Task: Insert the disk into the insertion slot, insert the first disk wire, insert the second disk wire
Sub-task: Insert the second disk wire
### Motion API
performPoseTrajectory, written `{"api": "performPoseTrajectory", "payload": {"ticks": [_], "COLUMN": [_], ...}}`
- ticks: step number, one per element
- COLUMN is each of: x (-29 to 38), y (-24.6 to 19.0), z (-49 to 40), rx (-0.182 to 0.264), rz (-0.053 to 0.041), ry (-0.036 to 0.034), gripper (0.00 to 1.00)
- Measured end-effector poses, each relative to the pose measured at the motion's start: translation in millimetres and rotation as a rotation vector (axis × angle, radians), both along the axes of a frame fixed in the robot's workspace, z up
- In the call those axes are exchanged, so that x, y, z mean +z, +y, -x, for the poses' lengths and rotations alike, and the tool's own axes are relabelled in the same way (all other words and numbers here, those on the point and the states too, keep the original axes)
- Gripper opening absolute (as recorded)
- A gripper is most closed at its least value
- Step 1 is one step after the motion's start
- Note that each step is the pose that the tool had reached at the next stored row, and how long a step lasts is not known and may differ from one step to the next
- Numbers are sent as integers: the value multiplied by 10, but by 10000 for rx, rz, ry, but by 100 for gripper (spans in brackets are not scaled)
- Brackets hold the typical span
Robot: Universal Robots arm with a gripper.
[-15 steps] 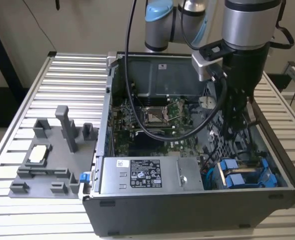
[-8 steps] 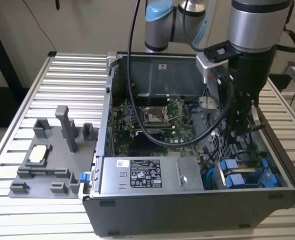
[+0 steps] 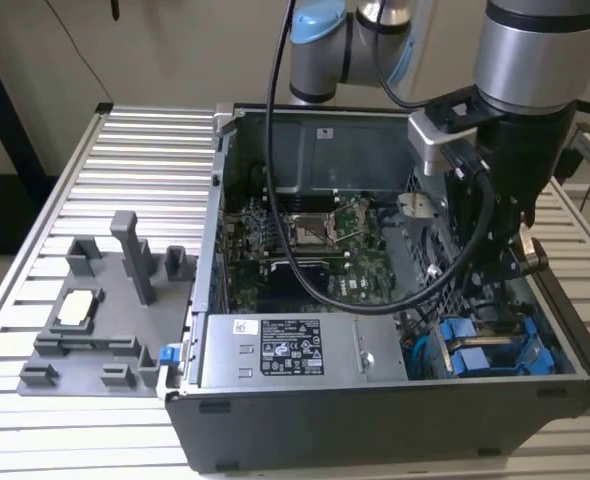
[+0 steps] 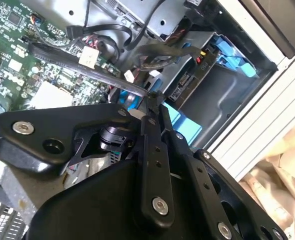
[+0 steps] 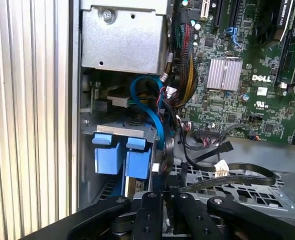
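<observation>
My gripper (image 4: pixel 150 100) sits low inside the computer case (image 3: pixel 375 420), at the right of the exterior view. In the second wrist view its fingers (image 4: pixel 152 150) are drawn nearly together and appear to pinch a flat black wire (image 4: pixel 87 65), though I cannot be sure of the grip. Just beyond the fingertips, the disk (image 5: pixel 122 157) in its blue carrier sits in the insertion slot (image 5: pixel 117 131); in the exterior view that blue shows at lower right. The green motherboard (image 3: pixel 325 240) lies mid-frame there, and a grey fixture tray (image 3: pixel 95 320) rests on the slatted table (image 3: pixel 105 180) at left.
</observation>
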State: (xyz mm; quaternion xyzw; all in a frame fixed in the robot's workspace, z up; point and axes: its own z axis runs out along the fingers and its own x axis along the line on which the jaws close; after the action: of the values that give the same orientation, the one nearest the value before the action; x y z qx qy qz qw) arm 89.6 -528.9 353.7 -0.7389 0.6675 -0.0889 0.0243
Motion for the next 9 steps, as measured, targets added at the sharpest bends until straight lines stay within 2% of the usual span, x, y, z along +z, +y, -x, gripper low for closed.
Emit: {"api": "performPoseTrajectory", "payload": {"ticks": [9], "x": [0], "y": [-195], "z": [-108], "rx": [0], "rz": [-54], "ry": [92], "gripper": [16]}}
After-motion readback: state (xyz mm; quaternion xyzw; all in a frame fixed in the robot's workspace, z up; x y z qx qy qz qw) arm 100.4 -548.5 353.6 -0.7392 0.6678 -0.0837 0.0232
